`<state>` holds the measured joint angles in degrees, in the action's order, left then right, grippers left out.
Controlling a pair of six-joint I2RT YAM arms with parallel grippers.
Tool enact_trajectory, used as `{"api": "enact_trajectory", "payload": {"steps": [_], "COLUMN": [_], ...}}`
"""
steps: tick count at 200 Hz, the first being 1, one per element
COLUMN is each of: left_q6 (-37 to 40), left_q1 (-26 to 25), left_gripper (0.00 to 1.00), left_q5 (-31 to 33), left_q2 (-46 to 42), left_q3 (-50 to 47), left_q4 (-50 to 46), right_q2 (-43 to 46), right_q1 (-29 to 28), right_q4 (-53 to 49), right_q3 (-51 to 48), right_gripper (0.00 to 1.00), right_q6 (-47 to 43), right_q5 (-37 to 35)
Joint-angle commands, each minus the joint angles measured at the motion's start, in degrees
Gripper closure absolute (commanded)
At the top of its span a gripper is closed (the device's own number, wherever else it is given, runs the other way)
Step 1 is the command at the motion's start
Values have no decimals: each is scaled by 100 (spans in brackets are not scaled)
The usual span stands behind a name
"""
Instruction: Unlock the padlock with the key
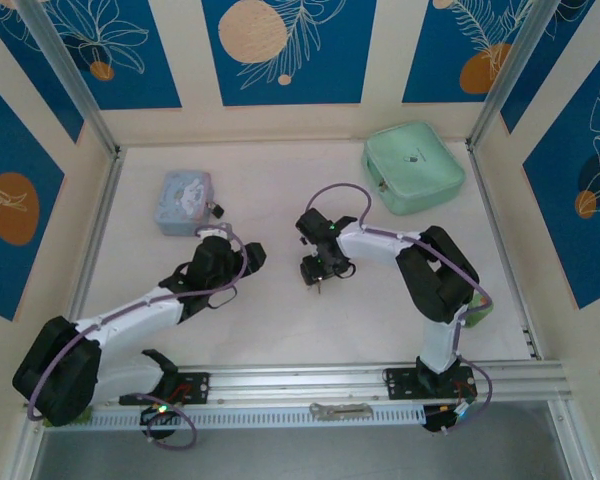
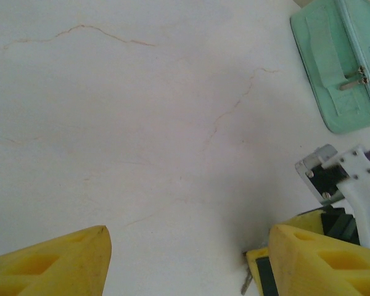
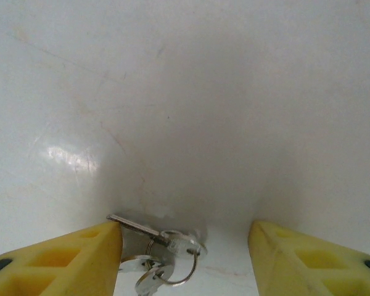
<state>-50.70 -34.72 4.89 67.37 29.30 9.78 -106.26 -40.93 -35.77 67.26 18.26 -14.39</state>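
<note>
Starting at the far left of the table, the light-blue tin box is sitting flat. The padlock is just beside its right edge, touching or nearly so, can't really tell from above. It's tiny and black.

A bit nearer than that, the left gripper is hovering over bare tabletop. Its yellow fingers are standing wide apart with nothing between them, so that claw is released. Its wrist camera is looking out across the table toward the right arm and the pouch.

Moving to the middle, the right gripper is pointing down at the table. The key is lying flat right between its fingers, on a ring with what looks like another key or two. The blade is reaching up against the finger on the left of the wrist view, but the other finger is standing well clear, so this claw is released too, not pinching anything. Key and padlock are sitting well apart.

Far right at the back, a mint-green zip pouch is lying flat.
</note>
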Motion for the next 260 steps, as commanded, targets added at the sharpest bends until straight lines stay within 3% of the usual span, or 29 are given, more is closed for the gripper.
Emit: {"api": "enact_trajectory", "payload": {"steps": [1,47,85,103,154,180,213,260], "left_q6": [-62,-142,-186,-210,-247,-588,-588,-471], "left_q1": [64,88,97,97,88,54,-200,-522], "left_gripper": [32,32,32,32,32,33,33,43], "left_q5": [-101,-234,-262,-392,-1208,-1678,-1726,-2040], "left_q2": [71,197,149,186,547,963,1229,1712], "left_q3": [54,67,24,36,30,-96,-245,-267], "left_q4": [232,358,442,521,1499,2436,3289,4259], "right_q2": [160,-44,-176,-84,842,1180,1502,2014], "right_q1": [-72,-90,-35,120,731,1012,1359,1406], "right_q4": [-540,-466,-315,-87,1218,1714,2294,2981], "right_q3": [-376,-217,-285,-425,-1133,-1413,-1691,-1945], "right_gripper": [45,62,86,100,100,100,100,100], "right_q6": [109,36,152,216,399,680,1783,3554], "right_q5": [257,478,631,1041,3186,3743,3825,3148]}}
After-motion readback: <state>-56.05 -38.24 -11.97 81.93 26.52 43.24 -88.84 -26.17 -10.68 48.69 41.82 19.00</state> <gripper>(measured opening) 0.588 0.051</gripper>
